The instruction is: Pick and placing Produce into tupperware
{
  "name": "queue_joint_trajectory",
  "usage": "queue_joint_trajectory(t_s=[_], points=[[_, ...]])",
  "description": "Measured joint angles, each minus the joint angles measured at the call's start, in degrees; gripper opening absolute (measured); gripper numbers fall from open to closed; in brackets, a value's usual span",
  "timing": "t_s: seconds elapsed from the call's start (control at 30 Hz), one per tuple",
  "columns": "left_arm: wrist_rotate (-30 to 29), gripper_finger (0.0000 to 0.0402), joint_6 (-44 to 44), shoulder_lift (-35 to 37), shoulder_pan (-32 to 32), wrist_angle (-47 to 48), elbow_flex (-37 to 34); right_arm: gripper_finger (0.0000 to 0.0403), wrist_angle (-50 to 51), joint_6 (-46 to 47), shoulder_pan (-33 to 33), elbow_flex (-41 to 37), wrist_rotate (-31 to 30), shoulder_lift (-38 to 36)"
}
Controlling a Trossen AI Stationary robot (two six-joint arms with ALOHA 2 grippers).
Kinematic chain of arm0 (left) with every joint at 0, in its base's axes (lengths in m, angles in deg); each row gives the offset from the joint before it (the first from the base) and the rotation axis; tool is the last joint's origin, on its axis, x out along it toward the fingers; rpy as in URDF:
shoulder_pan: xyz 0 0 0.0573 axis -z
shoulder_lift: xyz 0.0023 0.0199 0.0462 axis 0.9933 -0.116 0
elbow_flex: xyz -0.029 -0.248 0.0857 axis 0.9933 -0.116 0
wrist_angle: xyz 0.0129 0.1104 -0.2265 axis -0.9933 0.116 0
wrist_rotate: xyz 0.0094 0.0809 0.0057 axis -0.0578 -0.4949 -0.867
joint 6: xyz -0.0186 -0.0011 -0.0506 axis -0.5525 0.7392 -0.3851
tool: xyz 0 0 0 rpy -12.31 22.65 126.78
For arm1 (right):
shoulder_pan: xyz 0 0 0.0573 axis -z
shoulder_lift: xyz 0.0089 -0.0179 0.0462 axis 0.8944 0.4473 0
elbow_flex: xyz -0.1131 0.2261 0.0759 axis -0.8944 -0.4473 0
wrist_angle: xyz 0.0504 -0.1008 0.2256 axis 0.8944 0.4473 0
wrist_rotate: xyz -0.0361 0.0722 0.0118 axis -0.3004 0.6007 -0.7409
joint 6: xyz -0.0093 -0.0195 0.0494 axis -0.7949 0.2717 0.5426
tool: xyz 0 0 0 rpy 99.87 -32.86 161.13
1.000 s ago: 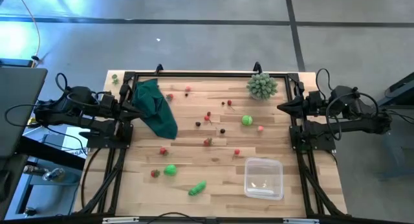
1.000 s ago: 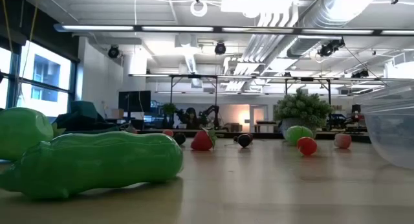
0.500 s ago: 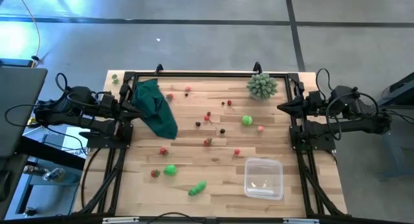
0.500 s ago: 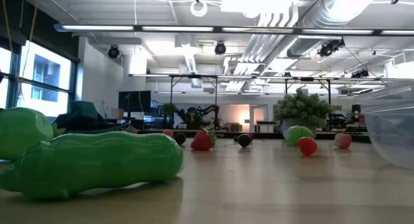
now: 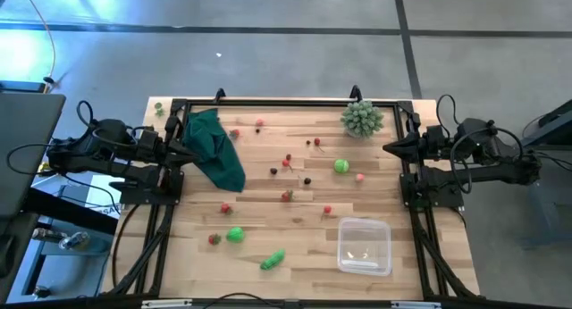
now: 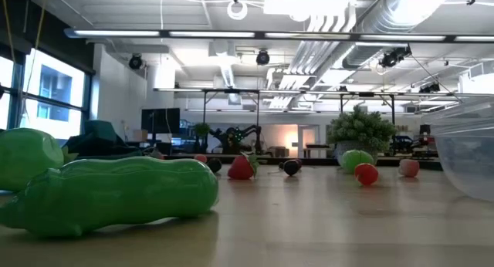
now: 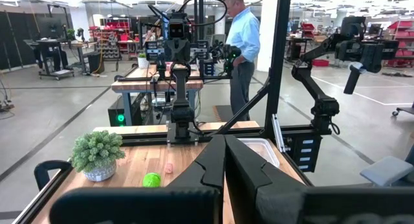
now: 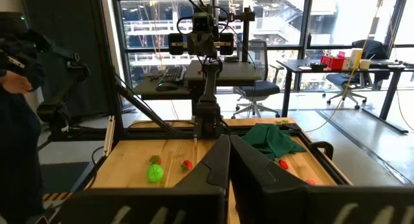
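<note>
Starting with both jaws pressed together, I judge the right gripper point(image 5: 390, 148) should spread first, then swing toward five o'clock for the red piece point(image 5: 327, 209) nearest the tupperware point(image 5: 365, 246), while the left gripper point(image 5: 189, 154) waits at nine o'clock.

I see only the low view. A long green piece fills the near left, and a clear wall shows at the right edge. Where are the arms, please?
Observer: Both are parked at the table's sides: left gripper shut beside the dark green cloth, right gripper shut opposite.
Operator: Is the tupperware empty?
Observer: From above, the tupperware holds no produce.
Operator: What lies nearest to it?
Observer: A small red piece, apart from its rim, toward the table's middle.
</note>
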Motion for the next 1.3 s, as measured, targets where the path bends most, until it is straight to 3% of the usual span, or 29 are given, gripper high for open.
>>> queue_joint_trajectory(t_s=[0.93,1.1,1.3], points=[[-3.7,0.0001,-0.8,-0.2,0.0,0.0,0.0,0.0,-0.7,0.2,0.0,0.0,-1.1,0.0],[-4.8,0.0001,-1.6,-0.2,0.0,-0.9,0.0,0.0,-4.6,13.6,0.0,0.0,-1.8,0.1],[-8.8,0.0001,-0.4,-0.6,0.0,-5.3,0.0,0.0,-12.4,25.9,0.0,0.0,-9.3,0.8]])
